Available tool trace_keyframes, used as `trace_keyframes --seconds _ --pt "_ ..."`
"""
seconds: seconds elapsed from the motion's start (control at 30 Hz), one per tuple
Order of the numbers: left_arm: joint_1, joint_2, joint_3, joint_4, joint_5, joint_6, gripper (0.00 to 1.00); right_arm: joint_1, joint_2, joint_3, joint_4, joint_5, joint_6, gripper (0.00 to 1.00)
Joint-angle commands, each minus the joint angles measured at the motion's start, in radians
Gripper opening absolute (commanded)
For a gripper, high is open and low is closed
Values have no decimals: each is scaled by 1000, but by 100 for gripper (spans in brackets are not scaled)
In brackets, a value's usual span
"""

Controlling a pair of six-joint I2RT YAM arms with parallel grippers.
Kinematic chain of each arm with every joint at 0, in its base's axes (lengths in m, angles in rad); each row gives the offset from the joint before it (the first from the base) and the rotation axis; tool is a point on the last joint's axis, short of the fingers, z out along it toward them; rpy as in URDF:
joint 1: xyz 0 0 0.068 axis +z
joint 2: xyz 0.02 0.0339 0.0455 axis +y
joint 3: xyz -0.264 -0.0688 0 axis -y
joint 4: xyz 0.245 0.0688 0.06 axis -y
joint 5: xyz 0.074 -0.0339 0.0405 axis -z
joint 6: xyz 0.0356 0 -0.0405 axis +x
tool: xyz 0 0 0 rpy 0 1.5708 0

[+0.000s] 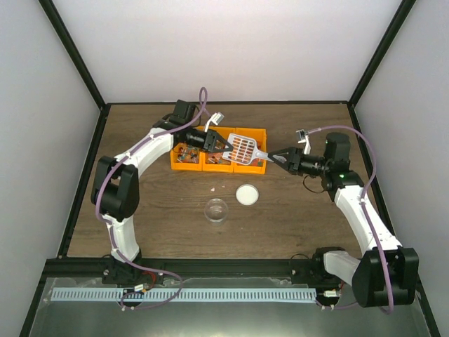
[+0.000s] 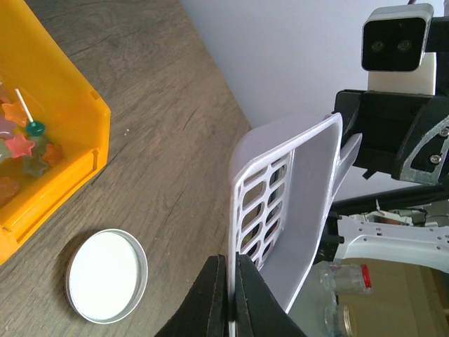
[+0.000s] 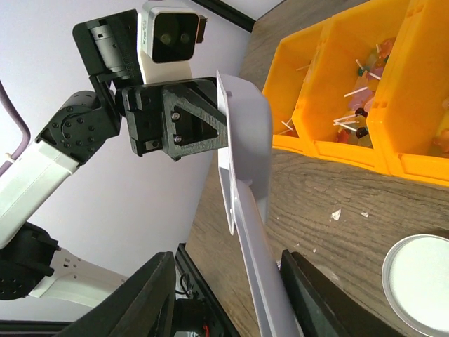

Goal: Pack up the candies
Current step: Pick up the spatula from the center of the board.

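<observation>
The candies (image 2: 21, 146) lie in the orange three-part bin (image 1: 210, 166), small star-shaped and stick sweets in mixed colours; they also show in the right wrist view (image 3: 359, 105). The grey slotted scoop (image 1: 245, 148) hangs over the bin's right compartment. My left gripper (image 1: 226, 144) is shut on the scoop's front rim (image 2: 231, 281). My right gripper (image 1: 277, 157) is open, its fingers (image 3: 151, 295) standing apart on either side of the scoop's handle (image 3: 256, 260). A small clear cup (image 1: 216, 210) stands empty in front of the bin.
A round white lid (image 1: 247, 194) lies flat on the wooden table (image 1: 295, 217) just right of the cup; it also shows in the left wrist view (image 2: 106, 276). A tiny pale scrap (image 1: 213, 188) lies near the bin. White walls enclose the table.
</observation>
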Motion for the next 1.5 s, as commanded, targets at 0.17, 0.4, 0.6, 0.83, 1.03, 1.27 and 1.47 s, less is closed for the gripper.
trace_keyframes --seconds 0.17,0.4,0.6,0.83,1.03,1.27,1.47 --pt "-7 0 15 37 -3 -10 4 16 12 12 -2 -29 -10 34" --pt "-6 -2 10 40 -1 -7 4 18 6 5 8 -20 -6 19" --pt "-7 3 11 39 0 -7 4 17 7 8 4 -18 -11 11" --pt "-7 4 15 50 -9 -9 4 17 3 8 -1 -9 -20 1" --pt "-5 3 14 74 -30 -24 8 17 0 11 -10 -6 -24 1" --pt "45 -107 -101 267 -149 -116 94 16 -71 -10 31 201 108 1" --pt "103 -232 -173 197 -628 -148 100 17 -78 3 -7 396 225 1"
